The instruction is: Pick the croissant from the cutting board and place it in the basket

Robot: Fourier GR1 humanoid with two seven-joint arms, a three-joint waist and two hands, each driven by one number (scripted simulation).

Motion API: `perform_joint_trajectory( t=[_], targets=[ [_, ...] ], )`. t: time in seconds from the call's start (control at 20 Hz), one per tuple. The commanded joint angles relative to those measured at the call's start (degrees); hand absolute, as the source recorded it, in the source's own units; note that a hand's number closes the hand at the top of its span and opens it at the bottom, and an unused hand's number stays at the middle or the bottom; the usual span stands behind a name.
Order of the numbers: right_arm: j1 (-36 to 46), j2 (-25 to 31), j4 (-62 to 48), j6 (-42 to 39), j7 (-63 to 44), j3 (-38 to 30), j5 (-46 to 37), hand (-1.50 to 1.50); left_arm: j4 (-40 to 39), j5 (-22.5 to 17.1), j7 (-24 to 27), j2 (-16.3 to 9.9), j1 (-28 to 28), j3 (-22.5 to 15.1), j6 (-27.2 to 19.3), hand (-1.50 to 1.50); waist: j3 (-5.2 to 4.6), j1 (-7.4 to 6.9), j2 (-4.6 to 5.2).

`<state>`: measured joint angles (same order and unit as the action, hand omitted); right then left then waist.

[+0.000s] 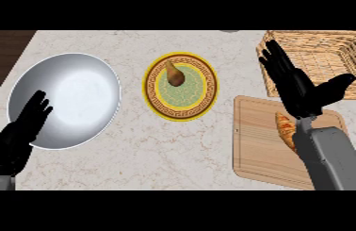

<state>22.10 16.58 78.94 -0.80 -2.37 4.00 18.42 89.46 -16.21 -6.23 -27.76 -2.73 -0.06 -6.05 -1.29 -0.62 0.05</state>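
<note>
The croissant lies on the wooden cutting board at the right, mostly hidden under my right forearm. My right hand hovers open above the board's far edge, fingers straight and pointing toward the wicker basket at the back right, thumb spread to the right. It holds nothing. My left hand rests open at the lower left, fingers up, overlapping the rim of a silver bowl.
A large silver bowl sits at the left. In the middle stands a yellow patterned plate with a pear on it. Dark wood shows at the counter's far left corner.
</note>
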Motion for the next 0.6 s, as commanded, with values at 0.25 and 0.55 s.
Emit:
perform_joint_trajectory(
  t=[0.25, 0.55],
  targets=[
    [14.9, 10.7, -2.8, -32.2, 6.0, 3.2, 6.4, 1.50, -1.7, 0.7, -1.8, 0.6, 7.5, -1.1, 0.3, 0.00, 1.55, -2.01, 1.52],
    [7.4, 14.2, 15.3, -39.4, 24.6, 22.3, -18.5, -1.50, -3.2, -0.2, -3.3, 1.2, 7.1, -0.8, 0.4, 0.00, 1.68, 1.78, 0.18]
  ],
)
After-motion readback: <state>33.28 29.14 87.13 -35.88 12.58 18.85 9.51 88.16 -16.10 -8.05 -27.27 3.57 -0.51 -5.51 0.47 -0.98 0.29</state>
